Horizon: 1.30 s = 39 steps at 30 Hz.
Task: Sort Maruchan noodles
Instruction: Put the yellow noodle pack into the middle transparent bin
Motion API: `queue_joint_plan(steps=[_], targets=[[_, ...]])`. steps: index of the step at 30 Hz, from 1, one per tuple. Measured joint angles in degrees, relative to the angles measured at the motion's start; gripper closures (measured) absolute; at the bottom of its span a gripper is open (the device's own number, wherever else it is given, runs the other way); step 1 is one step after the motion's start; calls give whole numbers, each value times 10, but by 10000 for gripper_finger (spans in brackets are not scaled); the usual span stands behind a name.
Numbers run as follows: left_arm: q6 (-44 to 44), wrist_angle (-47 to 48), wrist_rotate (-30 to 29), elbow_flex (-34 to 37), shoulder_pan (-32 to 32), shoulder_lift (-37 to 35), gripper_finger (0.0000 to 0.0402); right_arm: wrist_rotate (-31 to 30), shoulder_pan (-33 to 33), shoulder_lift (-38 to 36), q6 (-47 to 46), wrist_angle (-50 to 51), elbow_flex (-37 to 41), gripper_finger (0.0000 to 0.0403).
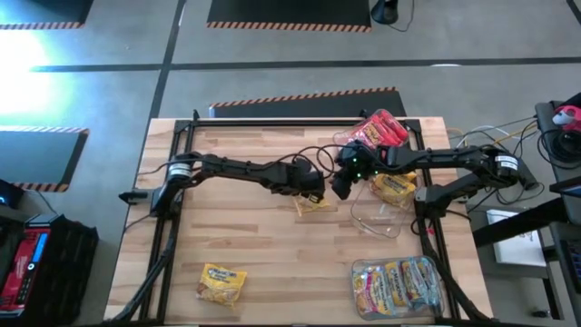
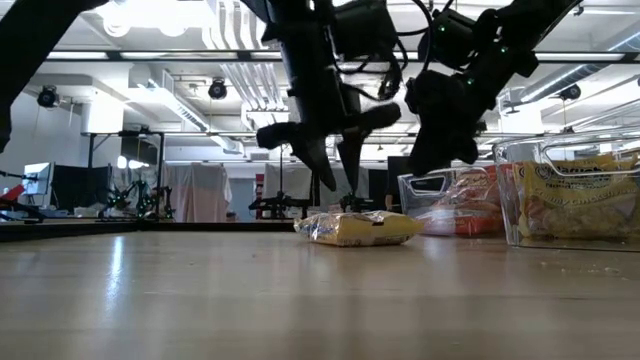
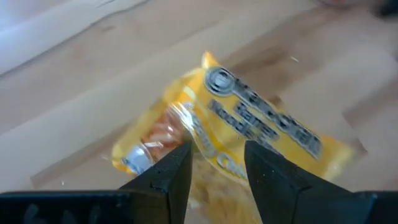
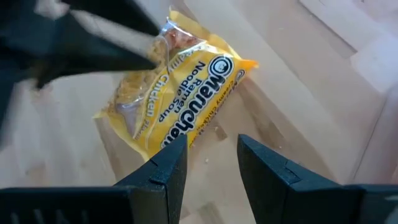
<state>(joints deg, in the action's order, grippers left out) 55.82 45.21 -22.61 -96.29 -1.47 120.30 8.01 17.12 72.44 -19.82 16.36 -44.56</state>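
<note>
Left gripper (image 2: 335,180) poised over yellow packet (image 2: 360,228) at mid-bench, jaws apart and empty.

Hovering just above the packet lying flat on the bench (image 1: 263,245), not yet touching. Right gripper (image 1: 340,186) close beside, jaws also apart, empty, near the same packet. Elsewhere: red packets (image 1: 381,130) at the far edge, another yellow packet (image 1: 222,283) near the front, a clear tub (image 1: 399,286) holding several more. Likely risks: pinching only crinkly film so the packet slips, or the two arms colliding, given such tight spacing.
</note>
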Motion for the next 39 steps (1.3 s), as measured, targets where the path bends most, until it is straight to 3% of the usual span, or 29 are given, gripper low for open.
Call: queue_joint_plan(steps=[7, 16, 31, 39], targets=[[-44, -22, 18, 26, 24, -4, 271, 0, 0, 23, -2, -24, 0, 273], [2, -104, 41, 113, 34, -23, 271, -10, 0, 90, -20, -45, -2, 273], [19, -343, 103, 314, 33, -98, 271, 21, 0, 69, -78, -69, -4, 273], [23, -376, 101, 359, 31, -102, 271, 78, -4, 55, -113, -75, -31, 256]])
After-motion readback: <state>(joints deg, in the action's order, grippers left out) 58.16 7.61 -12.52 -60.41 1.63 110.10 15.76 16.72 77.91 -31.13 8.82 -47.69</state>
